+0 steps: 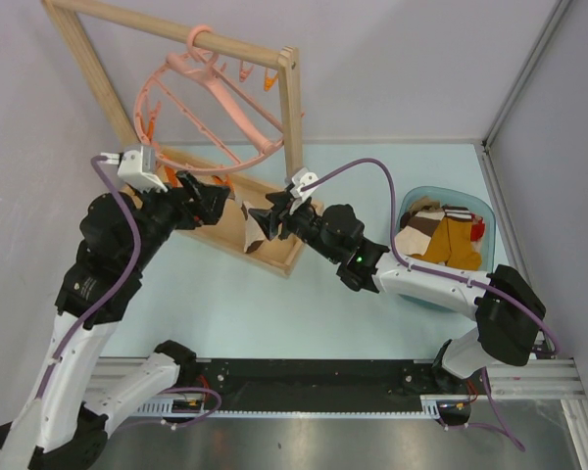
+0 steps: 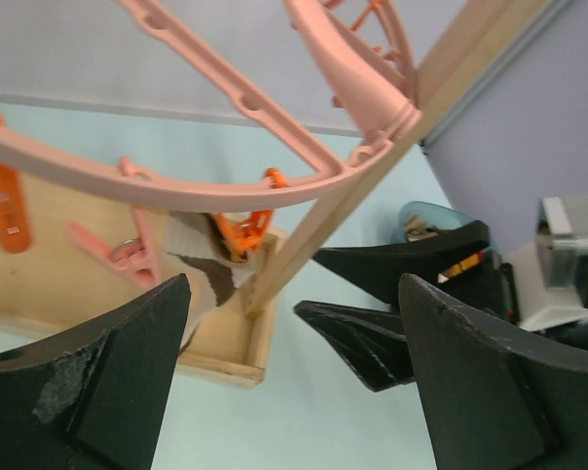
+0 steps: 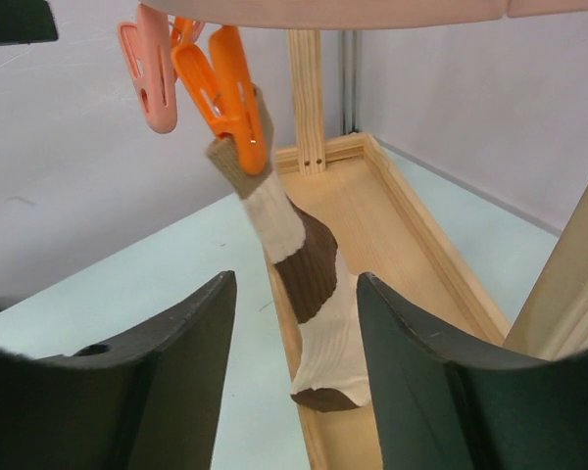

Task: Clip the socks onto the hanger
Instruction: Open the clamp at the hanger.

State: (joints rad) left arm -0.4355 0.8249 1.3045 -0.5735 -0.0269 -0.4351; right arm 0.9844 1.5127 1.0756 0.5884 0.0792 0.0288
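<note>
The pink round hanger (image 1: 204, 106) hangs by its hook from the wooden rack bar. A cream-and-brown sock (image 1: 251, 229) hangs from an orange clip (image 3: 231, 96) on its rim, toe down over the rack's base; the right wrist view shows the sock (image 3: 314, 284) free between the fingers. My left gripper (image 1: 212, 197) is open and empty just left of the sock, below the hanger ring (image 2: 225, 191). My right gripper (image 1: 262, 221) is open, right next to the sock and not touching it. More socks (image 1: 441, 238), mustard, brown and cream, lie in a bin at the right.
The wooden rack's upright post (image 1: 292, 117) and its tray-like base (image 1: 274, 257) stand between the arms. The blue bin (image 1: 480, 211) sits at the right, near the side wall. Other pink and orange clips (image 1: 243, 70) hang from the hanger's far rim.
</note>
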